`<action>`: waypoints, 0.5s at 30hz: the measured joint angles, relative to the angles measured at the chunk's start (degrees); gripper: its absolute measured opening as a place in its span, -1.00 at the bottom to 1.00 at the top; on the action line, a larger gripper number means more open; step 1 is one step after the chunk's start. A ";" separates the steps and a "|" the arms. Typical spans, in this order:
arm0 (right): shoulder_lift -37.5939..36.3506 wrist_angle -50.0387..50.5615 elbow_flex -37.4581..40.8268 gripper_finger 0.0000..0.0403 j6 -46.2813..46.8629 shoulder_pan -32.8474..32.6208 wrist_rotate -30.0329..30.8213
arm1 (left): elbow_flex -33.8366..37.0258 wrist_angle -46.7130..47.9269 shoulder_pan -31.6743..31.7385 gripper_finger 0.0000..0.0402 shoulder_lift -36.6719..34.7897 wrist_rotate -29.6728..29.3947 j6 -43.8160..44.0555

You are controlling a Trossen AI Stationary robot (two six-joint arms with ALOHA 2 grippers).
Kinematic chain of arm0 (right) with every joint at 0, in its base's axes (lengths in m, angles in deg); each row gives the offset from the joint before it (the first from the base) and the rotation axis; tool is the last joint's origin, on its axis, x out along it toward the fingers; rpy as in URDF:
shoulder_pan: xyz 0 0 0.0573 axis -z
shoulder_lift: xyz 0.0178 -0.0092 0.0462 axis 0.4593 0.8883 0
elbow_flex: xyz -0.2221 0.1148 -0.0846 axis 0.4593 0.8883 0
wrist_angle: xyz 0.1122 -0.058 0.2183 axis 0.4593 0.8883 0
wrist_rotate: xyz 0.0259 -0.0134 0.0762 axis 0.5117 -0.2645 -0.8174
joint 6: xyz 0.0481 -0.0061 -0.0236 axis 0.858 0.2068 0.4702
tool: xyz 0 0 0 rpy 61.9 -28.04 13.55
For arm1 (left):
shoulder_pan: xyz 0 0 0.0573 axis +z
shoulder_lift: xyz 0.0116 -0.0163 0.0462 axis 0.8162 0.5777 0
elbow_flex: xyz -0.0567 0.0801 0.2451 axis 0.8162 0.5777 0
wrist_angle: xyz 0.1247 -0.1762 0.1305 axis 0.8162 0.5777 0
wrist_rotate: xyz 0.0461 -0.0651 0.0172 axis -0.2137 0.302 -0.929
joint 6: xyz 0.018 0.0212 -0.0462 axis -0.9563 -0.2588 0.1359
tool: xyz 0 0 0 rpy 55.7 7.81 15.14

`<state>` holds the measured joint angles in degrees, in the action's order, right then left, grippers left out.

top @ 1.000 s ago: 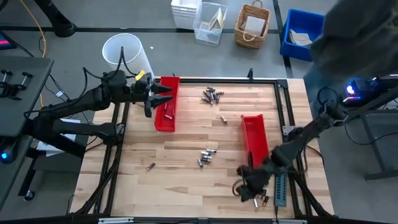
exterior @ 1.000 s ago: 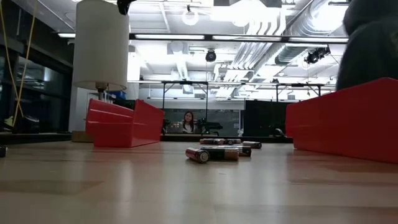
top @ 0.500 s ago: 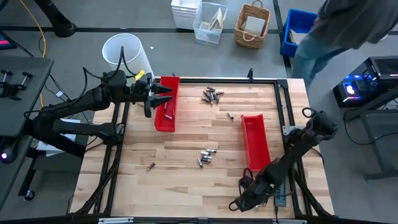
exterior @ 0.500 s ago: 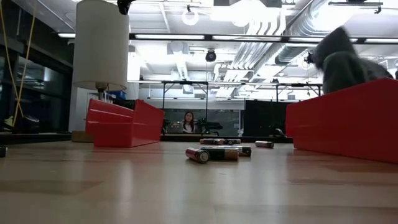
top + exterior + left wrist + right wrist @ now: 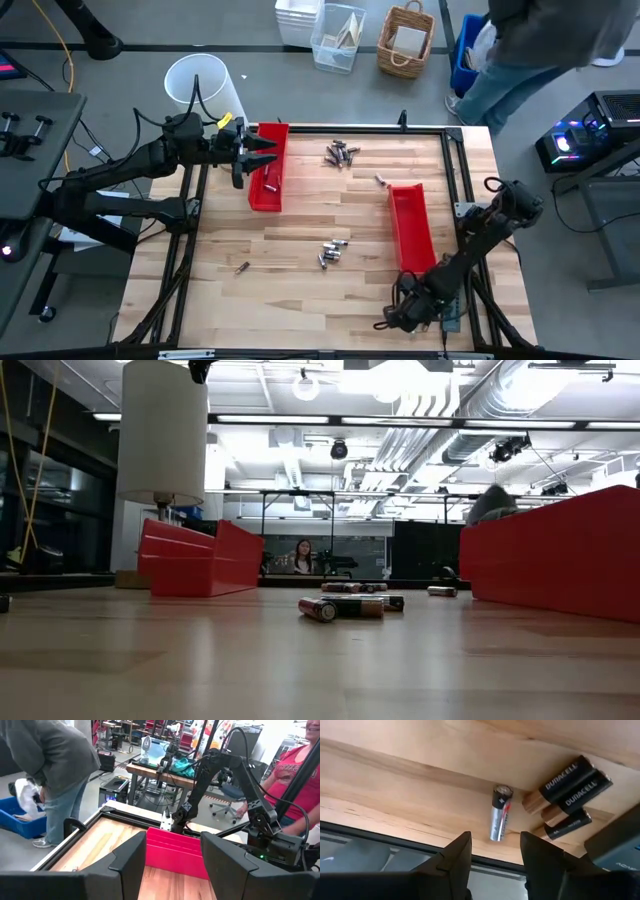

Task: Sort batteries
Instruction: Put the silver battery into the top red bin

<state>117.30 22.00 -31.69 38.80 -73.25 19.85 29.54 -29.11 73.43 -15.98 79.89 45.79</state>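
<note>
Batteries lie in groups on the wooden table: a far cluster, a middle cluster, one alone near the left and one by the right red tray. My left gripper hovers open over the left red tray, where two batteries lie. My right gripper is open and low at the table's near edge. Just ahead of it lie a silver battery and three black-and-copper ones.
A long grey ridged strip lies along the near right corner beside my right arm. A black frame borders the table. A person stands beyond the far right corner, and another person sits behind the right side. Bins and a basket stand on the floor.
My right gripper has moved a little to the right and sunk lower, its arm folding down. The lone battery near the right tray has rolled toward the table's far right. The person at the far right corner has stepped back from the table.
</note>
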 joint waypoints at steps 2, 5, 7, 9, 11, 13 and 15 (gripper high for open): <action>0.32 0.03 0.00 -0.18 0.61 -0.55 -0.04 | 0.00 0.01 0.00 -0.11 0.00 0.00 0.00; 1.66 -1.18 0.00 -0.18 1.95 -1.19 -0.06 | 0.00 -0.01 0.00 -0.11 0.00 -0.02 0.00; 2.94 -4.16 0.00 -0.18 2.08 -1.20 -0.46 | 0.00 -0.05 0.00 -0.11 0.00 -0.04 0.01; 4.44 -6.82 0.00 -0.18 2.10 -1.14 -0.55 | 0.00 -0.33 0.00 -0.11 0.02 -0.04 0.00; 5.92 -7.71 0.00 -0.18 2.35 -1.12 -0.90 | 0.00 -0.69 0.00 -0.11 0.00 -0.04 0.00; 7.06 -7.35 -0.12 -0.18 2.86 -1.02 -1.62 | 0.00 -0.92 0.00 -0.11 0.02 -0.07 0.00; 7.71 -6.68 -0.30 -0.18 3.62 -0.91 -1.98 | 0.00 -0.93 0.00 -0.11 0.02 -0.07 0.00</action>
<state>125.02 15.32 -31.99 42.41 -74.16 17.86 29.54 -30.04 73.43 -15.96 79.82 45.79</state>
